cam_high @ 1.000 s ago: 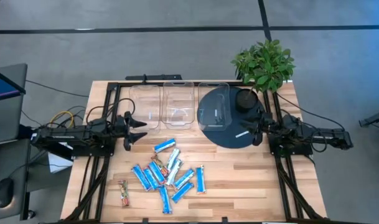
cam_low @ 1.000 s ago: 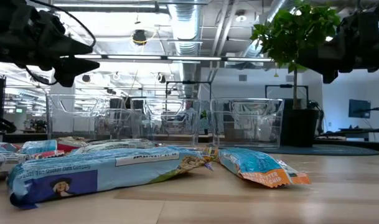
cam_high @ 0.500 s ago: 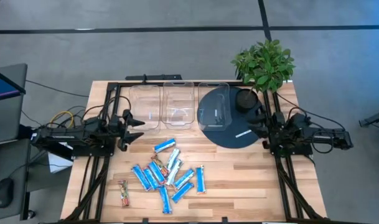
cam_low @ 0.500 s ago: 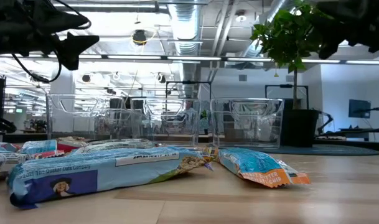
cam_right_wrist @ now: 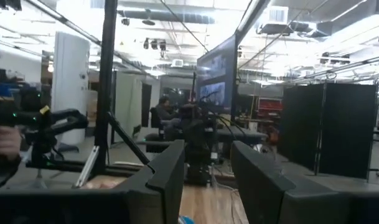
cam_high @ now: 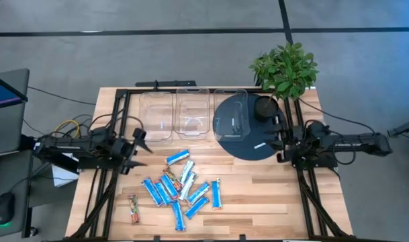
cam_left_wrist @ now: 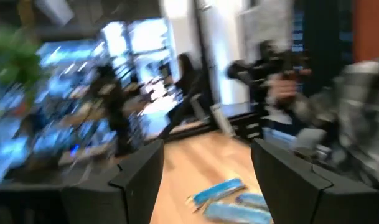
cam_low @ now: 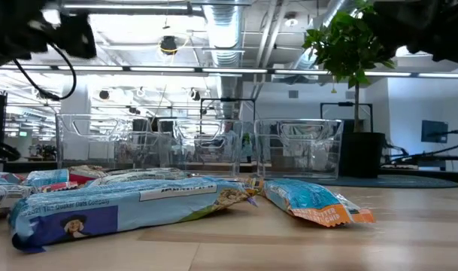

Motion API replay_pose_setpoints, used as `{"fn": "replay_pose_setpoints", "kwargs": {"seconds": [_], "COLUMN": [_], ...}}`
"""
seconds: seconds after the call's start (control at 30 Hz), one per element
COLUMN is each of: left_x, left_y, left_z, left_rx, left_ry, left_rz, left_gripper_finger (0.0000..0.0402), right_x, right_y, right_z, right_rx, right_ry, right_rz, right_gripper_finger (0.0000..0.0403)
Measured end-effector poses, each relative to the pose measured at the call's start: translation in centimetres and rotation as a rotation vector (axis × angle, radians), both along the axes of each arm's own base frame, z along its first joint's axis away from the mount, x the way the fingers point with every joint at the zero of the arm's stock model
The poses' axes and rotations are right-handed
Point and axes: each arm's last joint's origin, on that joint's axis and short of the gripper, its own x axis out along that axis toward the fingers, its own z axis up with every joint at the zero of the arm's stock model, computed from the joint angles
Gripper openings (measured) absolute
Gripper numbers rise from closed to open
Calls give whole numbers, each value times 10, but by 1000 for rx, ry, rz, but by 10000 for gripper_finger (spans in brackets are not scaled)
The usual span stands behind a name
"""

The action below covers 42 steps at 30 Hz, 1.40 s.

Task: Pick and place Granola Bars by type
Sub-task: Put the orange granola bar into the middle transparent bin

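The Granola Bars (cam_high: pixel 179 188) lie in a loose heap on the tabletop (cam_high: pixel 271 195), near its front edge and left of the middle. The left pincer (cam_high: pixel 138 149) hangs spread and empty near the left edge. The right pincer (cam_high: pixel 281 142), partly spread, holds nothing near the right edge.

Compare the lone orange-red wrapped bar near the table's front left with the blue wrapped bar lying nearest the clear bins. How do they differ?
The orange-red wrapped bar lies apart from the pile, touching no other bar I can see; the blue wrapped bar sits at the pile's top edge, nearer the clear plastic bins. The orange-red one lies roughly lengthwise toward the bins; the blue one lies at a slant. Both are small flat oblong packets resting on the wooden table.
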Motion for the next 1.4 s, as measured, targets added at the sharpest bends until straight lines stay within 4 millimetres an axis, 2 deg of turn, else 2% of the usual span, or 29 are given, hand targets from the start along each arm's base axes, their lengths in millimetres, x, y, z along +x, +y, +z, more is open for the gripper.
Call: {"fn": "replay_pose_setpoints", "kwargs": {"seconds": [0.13,0.37,0.53,0.67,0.83,1.03,1.2,1.4], "left_x": [-4,-8,-3,3,10,22,31,36], "left_y": [-6,-7,-4,-5,-10,-17,-22,-31], "left_z": [8,19,17,13,11,13,14,13], "left_rx": [89,131,121,145,188,270,306,306], "left_ry": [-130,-277,-215,-162,-116,27,193,327], "left_rz": [-96,-53,86,71,24,19,89,117], "left_gripper_finger": [238,238,238,238,238,238,238,238], "right_x": [19,59,93,127,171,214,232,236], "right_y": [7,33,49,58,70,75,81,97], "right_z": [12,35,45,51,44,32,28,21], "right_rx": [-39,-127,-219,-257,-290,-308,-207,-124], "right_ry": [77,178,292,373,523,712,832,918], "right_rz": [49,171,85,55,45,-128,-191,-177], "right_gripper_finger": [127,127,127,127,127,127,127,127]}}
